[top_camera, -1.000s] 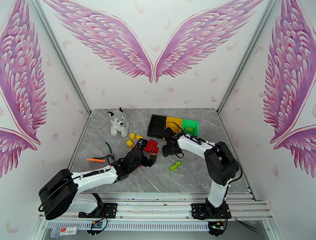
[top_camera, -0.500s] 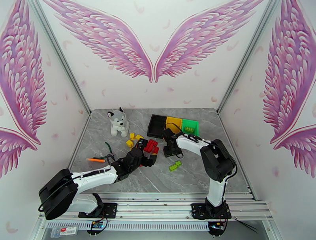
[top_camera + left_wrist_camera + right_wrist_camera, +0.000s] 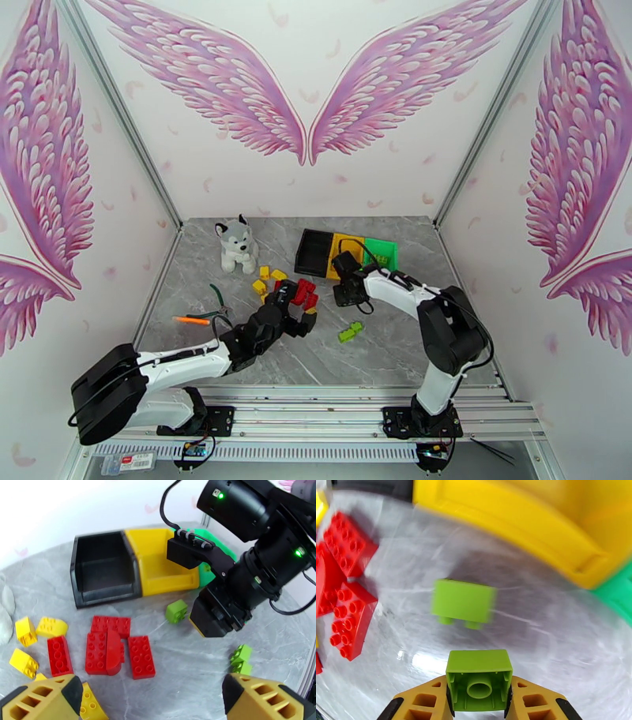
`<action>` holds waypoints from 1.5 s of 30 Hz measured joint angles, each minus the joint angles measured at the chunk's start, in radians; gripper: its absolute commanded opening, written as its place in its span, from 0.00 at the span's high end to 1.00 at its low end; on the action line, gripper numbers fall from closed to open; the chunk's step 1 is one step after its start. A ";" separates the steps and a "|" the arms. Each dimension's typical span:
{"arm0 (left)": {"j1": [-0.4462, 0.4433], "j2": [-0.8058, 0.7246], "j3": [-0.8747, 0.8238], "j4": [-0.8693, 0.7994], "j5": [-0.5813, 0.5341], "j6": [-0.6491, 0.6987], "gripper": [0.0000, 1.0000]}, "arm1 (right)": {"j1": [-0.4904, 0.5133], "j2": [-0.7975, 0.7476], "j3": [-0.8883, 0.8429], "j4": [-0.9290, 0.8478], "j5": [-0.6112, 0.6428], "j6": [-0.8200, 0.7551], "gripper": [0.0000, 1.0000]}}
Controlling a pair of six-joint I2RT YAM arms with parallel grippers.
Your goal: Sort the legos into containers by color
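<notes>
Small bright-green plastic brick (image 3: 479, 677), hollow underside with one round tube facing the lens, is sitting at bottom centre of the right wrist frame. Right gripper (image 3: 478, 699) is pinching it, a yellow finger (image 3: 422, 701) pressing each flank. Second green brick (image 3: 463, 601) is lying tipped on the grey marbled table (image 3: 553, 638) at mid-frame, lower left of the yellow plastic bin (image 3: 537, 531). Left gripper (image 3: 152, 687) is hanging spread wide over flat red bricks (image 3: 114, 645).

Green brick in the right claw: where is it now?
Right wrist view: the green brick sits clamped in the right gripper at bottom centre, with a second green brick lying just ahead, before the yellow bin.
</notes>
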 measured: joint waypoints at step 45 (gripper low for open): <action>0.001 0.149 0.080 0.062 -0.101 0.114 0.01 | -0.035 0.003 0.090 0.059 -0.027 0.063 0.23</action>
